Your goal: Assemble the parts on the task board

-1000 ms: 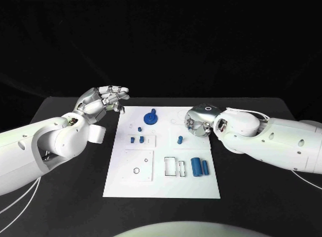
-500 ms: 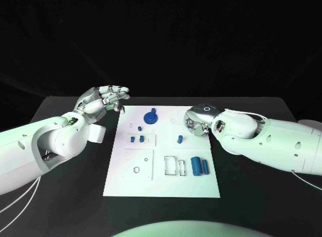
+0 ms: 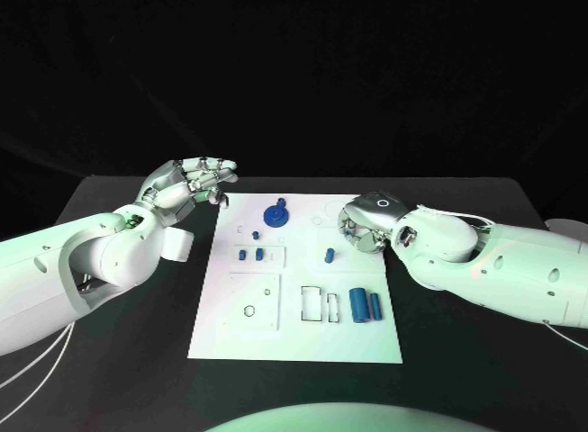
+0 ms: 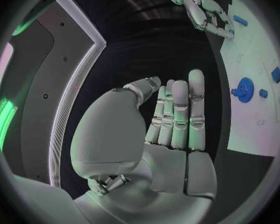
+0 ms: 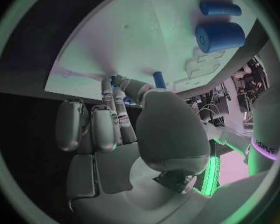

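Observation:
The white task board (image 3: pixel 294 333) lies in the middle of the black table. My left hand (image 3: pixel 190 184) is raised off the board's far left corner; its fingers (image 4: pixel 177 109) are partly curled and hold nothing. Over the board's far right edge, my right hand (image 3: pixel 358 225) points its fingers down. There, thumb and fingertips pinch a small blue part (image 5: pixel 118 78), mostly hidden. A blue peg (image 3: pixel 329 255) stands just beside that hand. A blue round part (image 3: pixel 275 214) sits at the far middle, and two blue cylinders (image 3: pixel 366 303) lie near the right edge.
Several small blue pieces (image 3: pixel 249 254) stand in the board's left half. Empty cut-out outlines (image 3: pixel 320 304) lie beside the cylinders. Bare black table (image 3: pixel 125 360) surrounds the board on all sides.
My right arm has shifted a little toward the near side, and its wrist has turned slightly over the board's edge. The left hand and the parts on the board have stayed put.

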### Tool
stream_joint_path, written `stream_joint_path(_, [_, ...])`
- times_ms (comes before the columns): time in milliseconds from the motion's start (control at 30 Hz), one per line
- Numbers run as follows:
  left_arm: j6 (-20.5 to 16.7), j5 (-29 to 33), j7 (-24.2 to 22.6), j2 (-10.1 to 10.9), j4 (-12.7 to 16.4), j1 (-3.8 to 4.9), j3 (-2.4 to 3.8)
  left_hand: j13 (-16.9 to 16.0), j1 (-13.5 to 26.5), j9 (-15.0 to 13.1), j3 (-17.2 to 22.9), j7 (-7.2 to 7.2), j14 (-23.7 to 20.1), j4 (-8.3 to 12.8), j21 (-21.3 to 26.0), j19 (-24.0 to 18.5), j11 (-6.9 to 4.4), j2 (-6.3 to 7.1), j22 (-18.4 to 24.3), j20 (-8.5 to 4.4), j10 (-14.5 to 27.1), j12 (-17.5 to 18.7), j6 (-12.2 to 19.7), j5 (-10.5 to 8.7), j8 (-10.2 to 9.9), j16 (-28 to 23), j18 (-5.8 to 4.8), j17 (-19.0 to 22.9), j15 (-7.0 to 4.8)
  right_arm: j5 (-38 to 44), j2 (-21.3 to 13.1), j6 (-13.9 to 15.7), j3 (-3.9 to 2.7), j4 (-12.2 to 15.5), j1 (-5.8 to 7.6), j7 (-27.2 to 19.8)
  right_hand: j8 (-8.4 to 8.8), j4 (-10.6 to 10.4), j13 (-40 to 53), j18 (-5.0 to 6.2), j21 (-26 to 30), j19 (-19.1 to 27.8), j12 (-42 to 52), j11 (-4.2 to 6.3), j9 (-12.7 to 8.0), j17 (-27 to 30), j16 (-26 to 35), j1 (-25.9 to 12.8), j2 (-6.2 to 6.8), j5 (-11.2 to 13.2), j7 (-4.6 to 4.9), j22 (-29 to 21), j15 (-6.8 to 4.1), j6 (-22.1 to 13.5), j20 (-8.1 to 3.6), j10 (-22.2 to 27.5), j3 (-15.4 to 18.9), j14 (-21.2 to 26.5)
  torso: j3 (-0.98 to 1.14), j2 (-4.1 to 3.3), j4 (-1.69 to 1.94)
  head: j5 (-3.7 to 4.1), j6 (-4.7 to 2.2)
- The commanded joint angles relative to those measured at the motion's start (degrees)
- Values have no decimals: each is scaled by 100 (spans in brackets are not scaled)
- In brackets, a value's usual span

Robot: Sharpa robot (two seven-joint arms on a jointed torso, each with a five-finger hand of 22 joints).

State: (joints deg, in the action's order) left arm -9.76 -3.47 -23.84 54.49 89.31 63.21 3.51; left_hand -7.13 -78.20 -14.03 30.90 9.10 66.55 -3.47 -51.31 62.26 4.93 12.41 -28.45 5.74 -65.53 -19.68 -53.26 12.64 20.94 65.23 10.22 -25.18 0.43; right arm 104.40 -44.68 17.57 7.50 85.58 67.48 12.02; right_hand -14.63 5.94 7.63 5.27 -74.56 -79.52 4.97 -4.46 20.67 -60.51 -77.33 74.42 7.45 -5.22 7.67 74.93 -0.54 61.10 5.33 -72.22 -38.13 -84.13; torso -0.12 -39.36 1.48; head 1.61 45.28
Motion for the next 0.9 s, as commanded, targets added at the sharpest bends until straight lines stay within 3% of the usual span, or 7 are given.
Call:
stream_joint_path(33, [40,-40,-10,-10,7,-3,1,8,-58,6,-3,22,42,41,19,52,-5,-22,6,-1,42,20,27,8,-33,30,36,10,5,97,-36,244,-10,77,18,-2,-18,4,-15,-115,-20,-40,18,87,2,-5,-33,12,-27,-21,12,148,-32,12,-14,-123,-42,-77,-6,6,0,9,-15])
stream_joint_path(433, [33,-41,-9,-10,-20,-7,0,9,-63,6,-1,25,42,46,18,55,-3,-24,6,-1,44,24,28,9,-35,31,36,10,6,16,-268,586,-58,403,124,-52,-20,9,-8,-121,-44,-52,12,83,11,-7,-38,-1,-8,-15,17,172,-29,9,-14,-124,-42,-78,-7,1,1,-2,-31])
stream_joint_path(633, [37,-41,-7,-11,-22,-8,0,9,-63,6,-1,25,42,46,18,55,-3,-24,6,-1,44,24,28,9,-35,31,36,10,6,-66,-369,751,-88,683,142,-82,-21,9,-6,-126,-60,-62,11,83,12,-21,-44,-5,-5,-14,17,186,-29,9,-13,-125,-41,-80,-2,0,1,-63,-30])
stream_joint_path(733, [39,-41,-8,-17,-25,-10,0,9,-63,6,-1,25,42,46,18,55,-3,-24,6,-1,44,24,28,9,-35,31,36,10,6,-137,-376,856,-99,896,143,-121,-21,9,-6,-126,-60,-62,11,83,12,-21,-44,-5,-5,-14,17,186,-29,9,-13,-125,-41,-80,2,-1,4,-159,-23])
stream_joint_path(800, [40,-41,-9,-22,-26,-11,0,9,-63,6,-1,25,42,46,18,55,-3,-24,6,-1,44,24,28,9,-35,31,36,10,6,-179,-346,902,-103,1010,137,-151,-22,9,-4,-130,-75,-72,9,82,15,-19,-45,-10,-1,-11,17,201,-28,9,-13,-126,-41,-80,1,-1,5,-174,-23])
stream_joint_path(900, [38,-41,-11,-39,-30,-13,0,9,-63,6,-1,25,42,46,18,55,-3,-24,6,-1,44,24,28,9,-35,31,36,10,6,-248,-246,948,-107,1168,114,-208,-23,9,-3,-128,-70,-68,9,82,16,-19,-45,-10,-1,-12,17,196,-28,9,-13,-126,-41,-80,-3,0,3,-288,-17])
